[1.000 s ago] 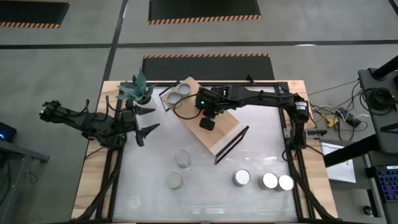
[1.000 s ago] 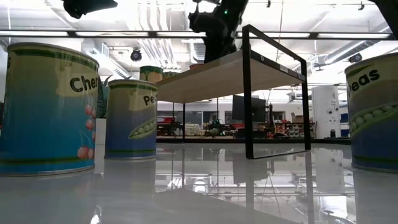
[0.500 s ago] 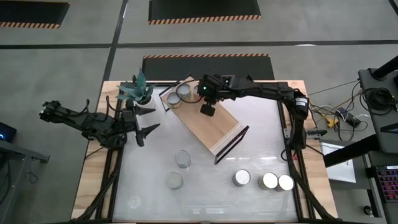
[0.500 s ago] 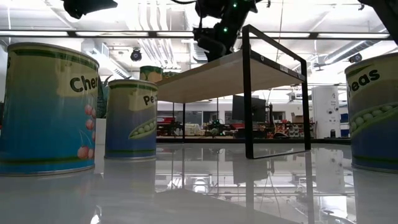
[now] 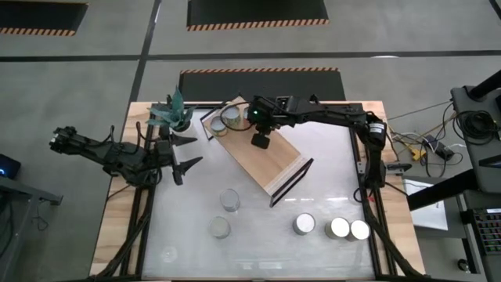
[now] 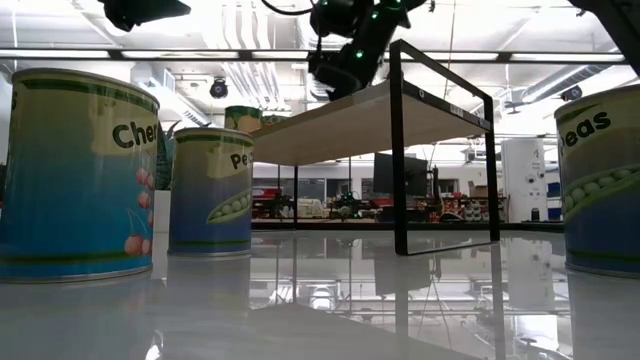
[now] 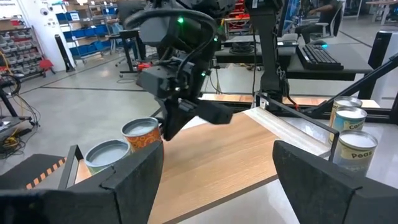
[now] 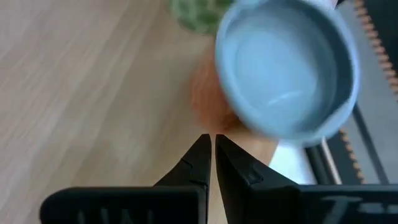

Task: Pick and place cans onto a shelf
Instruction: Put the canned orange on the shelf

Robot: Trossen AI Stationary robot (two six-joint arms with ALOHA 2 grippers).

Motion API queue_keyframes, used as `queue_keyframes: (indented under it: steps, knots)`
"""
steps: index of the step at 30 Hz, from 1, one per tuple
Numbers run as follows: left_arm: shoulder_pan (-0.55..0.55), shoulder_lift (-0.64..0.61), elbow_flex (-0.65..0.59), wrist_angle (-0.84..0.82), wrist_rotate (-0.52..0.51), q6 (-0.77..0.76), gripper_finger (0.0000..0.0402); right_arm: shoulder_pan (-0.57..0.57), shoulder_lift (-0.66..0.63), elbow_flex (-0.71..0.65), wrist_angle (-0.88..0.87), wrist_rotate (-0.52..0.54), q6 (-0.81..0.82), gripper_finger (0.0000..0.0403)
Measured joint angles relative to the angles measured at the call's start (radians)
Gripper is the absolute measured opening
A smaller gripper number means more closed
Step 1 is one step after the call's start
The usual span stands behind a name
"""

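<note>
The light-wood shelf [image 5: 262,159] stands slanted on the white table, with two cans [image 5: 213,123] [image 5: 232,117] on its far left end. Several more cans stand on the table: two [image 5: 229,200] [image 5: 220,228] near the middle and three [image 5: 304,225] [image 5: 339,228] [image 5: 359,230] at the near right. My right gripper [image 5: 261,141] is shut and empty above the shelf board, just beside the two cans; its wrist view shows its fingertips [image 8: 211,152] over the wood next to one can's top [image 8: 286,74]. My left gripper [image 5: 186,151] is open and empty at the table's left.
A potted green plant [image 5: 174,115] stands at the far left, close to my left gripper. The shelf's black wire frame [image 5: 291,180] rises at its near right end. In the low view, tall-looking cans [image 6: 75,175] [image 6: 600,190] stand near the front edge on both sides.
My right gripper has moved over the shelf board toward the table's far edge, closer to the two cans on the shelf's far left end. The cans and the shelf have stayed put.
</note>
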Motion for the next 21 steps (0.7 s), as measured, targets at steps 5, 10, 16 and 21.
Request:
queue_keyframes:
  steps: [5,10,16,21]
  knots:
    - [0.000,-0.001,0.000,0.001,0.000,0.000,0.0283,-0.026,0.000,0.000,0.065,0.017,-0.017,0.0013]
    - [0.000,-0.001,0.000,0.001,0.000,0.000,0.0283,-0.038,-0.001,0.000,0.050,0.017,-0.009,0.0013]
    - [0.000,-0.001,0.000,0.001,0.000,0.000,0.0283,-0.036,0.002,0.000,0.097,0.018,-0.016,0.0013]
    - [0.000,-0.001,0.000,0.001,0.000,0.000,0.0283,-0.056,0.011,0.000,0.161,0.018,-0.037,0.0013]
